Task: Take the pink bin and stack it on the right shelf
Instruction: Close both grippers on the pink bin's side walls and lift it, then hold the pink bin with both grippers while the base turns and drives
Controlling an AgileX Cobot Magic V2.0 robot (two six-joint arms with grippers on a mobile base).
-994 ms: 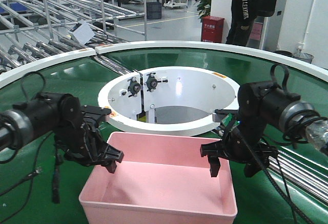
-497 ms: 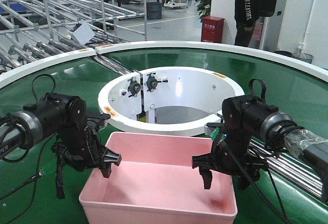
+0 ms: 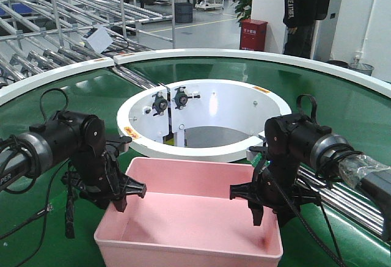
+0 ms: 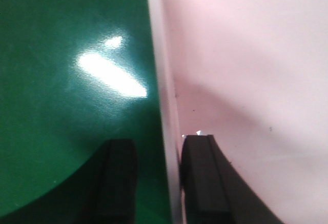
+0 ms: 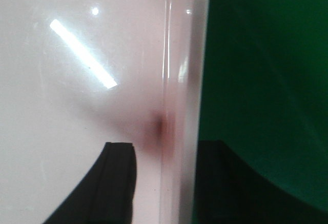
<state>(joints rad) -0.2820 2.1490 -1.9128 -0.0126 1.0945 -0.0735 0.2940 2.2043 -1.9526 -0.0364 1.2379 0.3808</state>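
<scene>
From the front, the pink bin [image 3: 189, 218] sits on the green belt [image 3: 342, 96], just in front of the white ring [image 3: 201, 148]. The left gripper [image 3: 130, 197] is at its left wall. The right gripper [image 3: 269, 212] is at its right wall.

At the left wrist, the fingers [image 4: 119, 183] are open, one outside the bin and one inside, with the rim between them.

At the right wrist, the fingers [image 5: 118, 183] are open too, one on each side of the wall.

Left hand [image 3: 128, 198] pointing down, fingers [image 4: 200, 183] apart, right hand [image 3: 270, 217] pointing down, fingers [image 5: 115, 183] apart, both held low.
</scene>
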